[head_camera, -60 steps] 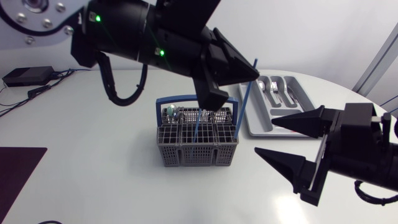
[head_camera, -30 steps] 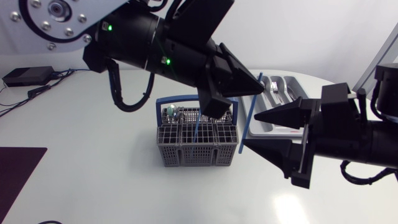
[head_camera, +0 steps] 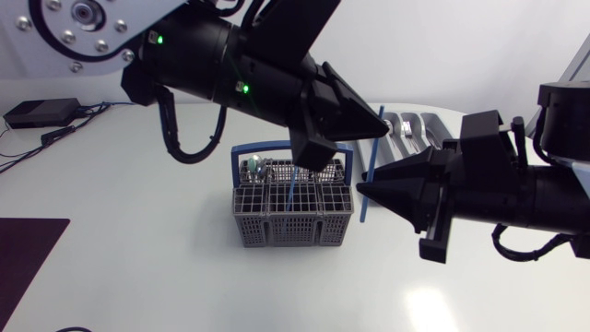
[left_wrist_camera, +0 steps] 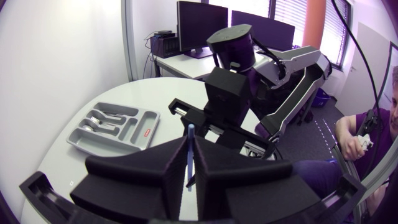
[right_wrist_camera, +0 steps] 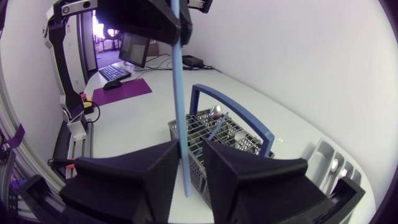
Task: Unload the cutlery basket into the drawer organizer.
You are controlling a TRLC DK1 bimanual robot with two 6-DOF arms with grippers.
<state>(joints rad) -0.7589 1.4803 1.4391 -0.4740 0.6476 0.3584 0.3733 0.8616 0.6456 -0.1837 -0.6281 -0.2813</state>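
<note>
My left fingers (head_camera: 346,97) pinch the blue stick (head_camera: 369,175) shut at its top, upright beside the cutlery basket (head_camera: 290,217), likely a handover. My right fingers (right_wrist_camera: 143,174) straddle it lower down, slightly apart, not clamped yet. The drawer organizer (left_wrist_camera: 147,118) sits behind on the counter (head_camera: 138,240).

White table (head_camera: 138,240): basket (head_camera: 293,217), organizer (head_camera: 435,123), mat (head_camera: 23,254)

Cutlery basket (head_camera: 293,217) sits left of the drawer organizer (left_wrist_camera: 143,121) on the table (head_camera: 138,231), stick (head_camera: 371,164) upright between them.
</note>
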